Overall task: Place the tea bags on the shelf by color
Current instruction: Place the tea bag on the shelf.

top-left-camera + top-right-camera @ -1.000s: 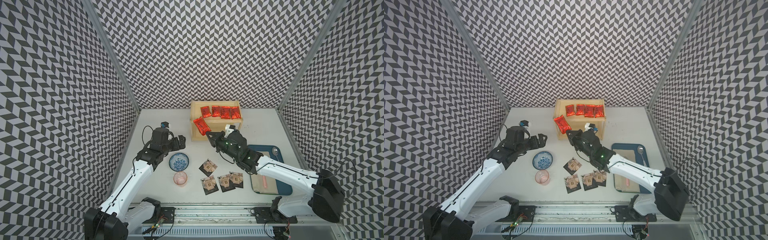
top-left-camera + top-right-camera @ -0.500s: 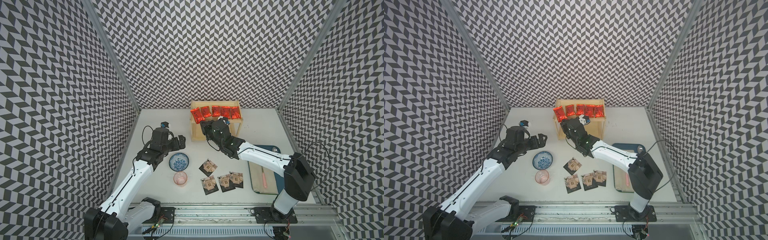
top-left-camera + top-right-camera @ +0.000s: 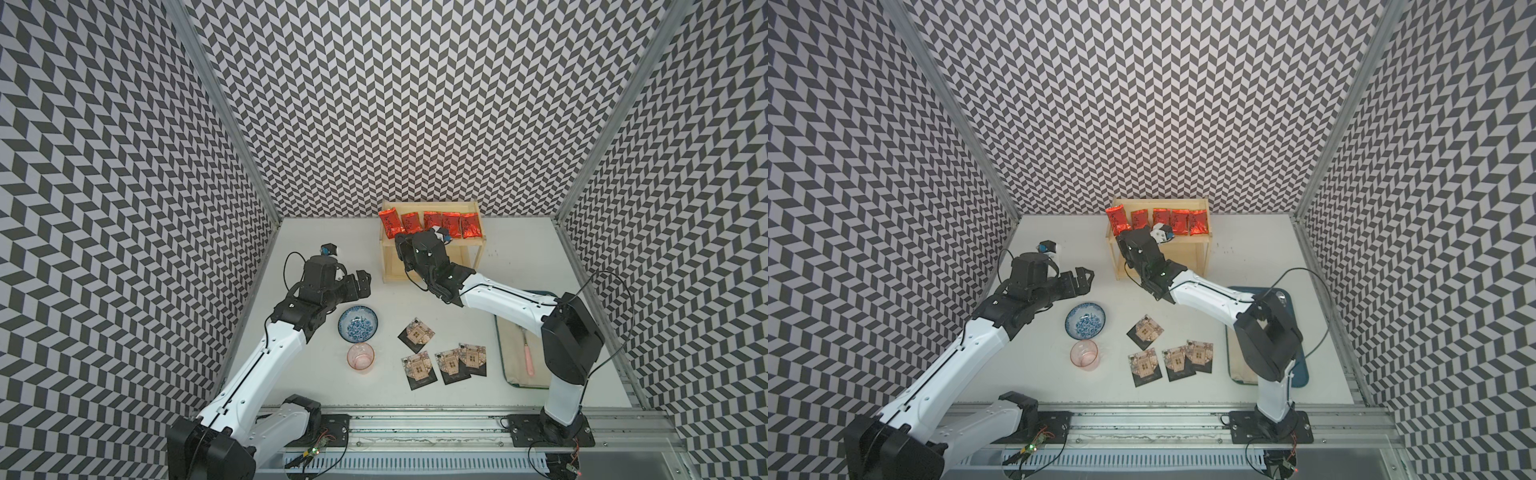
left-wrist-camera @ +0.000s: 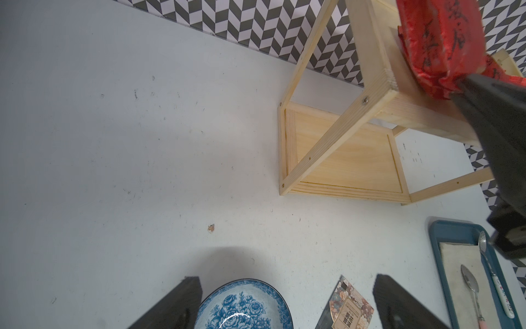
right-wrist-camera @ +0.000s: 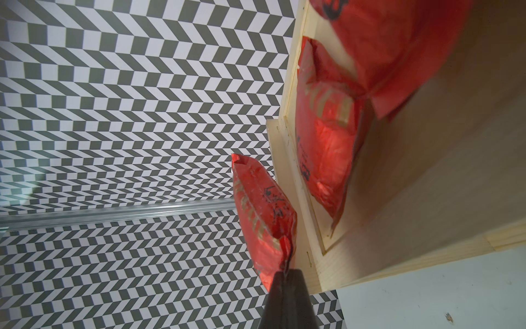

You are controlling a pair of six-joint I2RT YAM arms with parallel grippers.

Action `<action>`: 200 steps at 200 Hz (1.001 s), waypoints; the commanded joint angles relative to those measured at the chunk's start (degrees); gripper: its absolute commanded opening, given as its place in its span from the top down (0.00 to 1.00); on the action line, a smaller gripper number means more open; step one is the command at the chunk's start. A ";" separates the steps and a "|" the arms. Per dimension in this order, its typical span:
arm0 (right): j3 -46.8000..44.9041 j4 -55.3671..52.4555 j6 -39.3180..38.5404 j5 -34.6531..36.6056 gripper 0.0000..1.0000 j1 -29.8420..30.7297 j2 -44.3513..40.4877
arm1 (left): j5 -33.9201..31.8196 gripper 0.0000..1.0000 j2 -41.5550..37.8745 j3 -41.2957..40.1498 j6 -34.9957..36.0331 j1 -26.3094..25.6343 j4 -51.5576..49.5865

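Here, right tool (image 5: pixel 285 273) pinching red tea bag (image 5: pixel 262 216) at shelf (image 3: pixel 428 204) corner, left tool (image 3: pixel 362 284) wide, empty.

shelf (image 3: pixel 428 204) top: four tea bags (image 3: pixel 451 224) | front-left of shelf: bowl (image 3: pixel 358 325)

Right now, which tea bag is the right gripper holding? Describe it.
Find the pale wooden shelf at the back wall; red foil tea bags line its top. It's the end tea bag toward the left arm, tilted, pinched by the right gripper.
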 commanded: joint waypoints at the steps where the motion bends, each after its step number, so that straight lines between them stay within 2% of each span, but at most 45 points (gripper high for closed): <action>1: 1.99 1.19 0.32 0.96 1.00 -0.51 1.67 | 0.28 0.01 -0.83 -0.44 -0.01 0.29 0.11; 55: 2.65 1.46 1.08 1.01 0.97 -0.95 3.07 | 0.17 0.01 -0.29 -0.44 0.10 0.29 -0.15; 99: 3.52 2.29 0.81 -0.44 0.80 -1.08 4.11 | 0.02 0.01 -0.02 -0.36 0.08 0.30 -0.22; 130: 4.22 2.95 -0.12 -1.67 0.74 -0.98 4.51 | -0.20 0.01 -0.08 -0.36 0.08 0.29 -0.33; 163: 4.33 3.00 -4.22 -3.40 0.67 -1.00 2.97 | -0.42 0.01 -0.28 -0.29 0.08 0.29 -0.49; 200: -1.34 0.94 -14.40 -3.34 0.63 0.48 -5.16 | 0.17 0.01 -0.71 -0.33 0.17 0.31 -0.16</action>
